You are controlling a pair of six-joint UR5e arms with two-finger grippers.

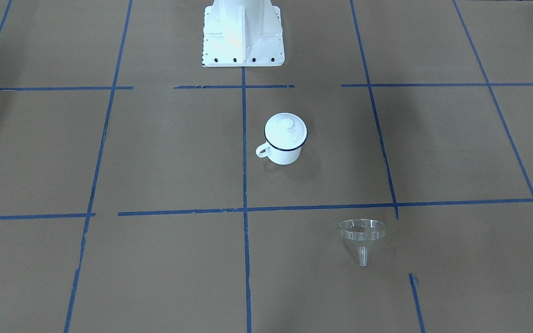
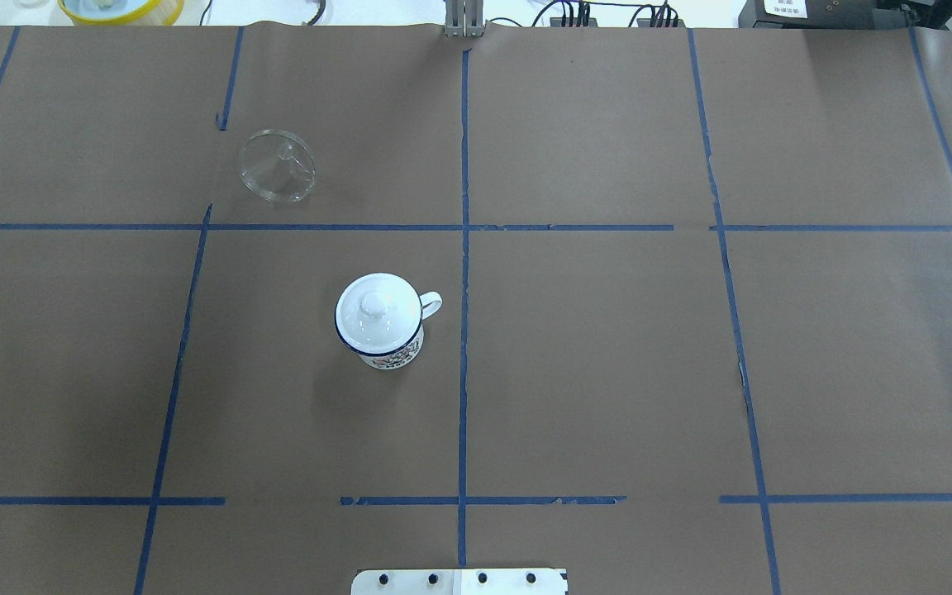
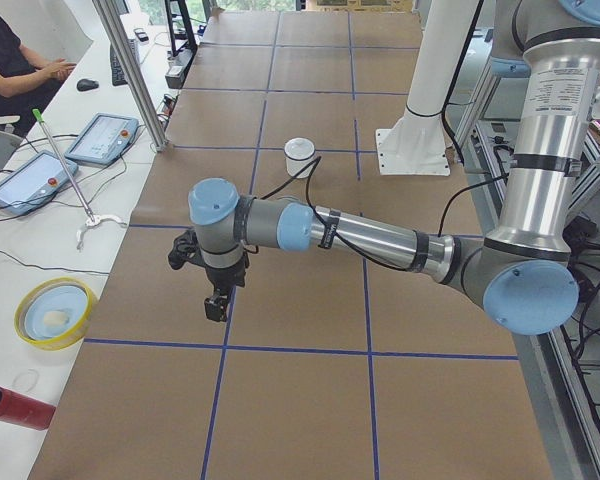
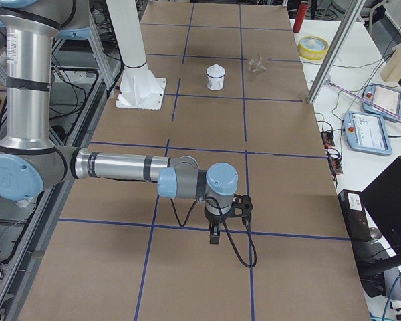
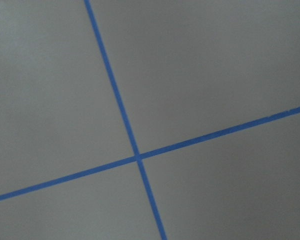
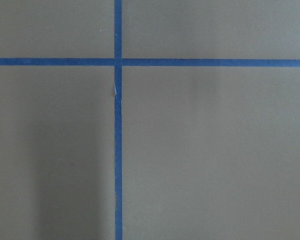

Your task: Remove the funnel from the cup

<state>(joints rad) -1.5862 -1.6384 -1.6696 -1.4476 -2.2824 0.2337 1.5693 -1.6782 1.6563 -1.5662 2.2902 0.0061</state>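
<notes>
Table (image 2: 608, 372) covered in brown paper, marked off in squares by blue tape lines (image 2: 464, 248). We note both arms stretched low over the table ends, well apart from the task items: the left arm (image 3: 370, 235) seen only from the left-end camera, the right arm (image 4: 120, 166) only from the right-end camera. White mounting base (image 1: 242, 37) sits at the robot's edge on the centre line. The left gripper (image 3: 216, 306) and the right gripper (image 4: 214, 237) point straight down above the paper; both stand wide open, and both wrist cameras show only paper and crossing tape. The cup (image 2: 379, 324) stands upright just on the robot's left of the centre tape line, handle toward that line, with a white knobbed lid (image 2: 373, 307) seated on its rim. The funnel (image 2: 278, 165) is out of the cup: it lies on its side in the next square farther from the robot and more to its left, mouth facing the robot, spout pointing away.
</notes>
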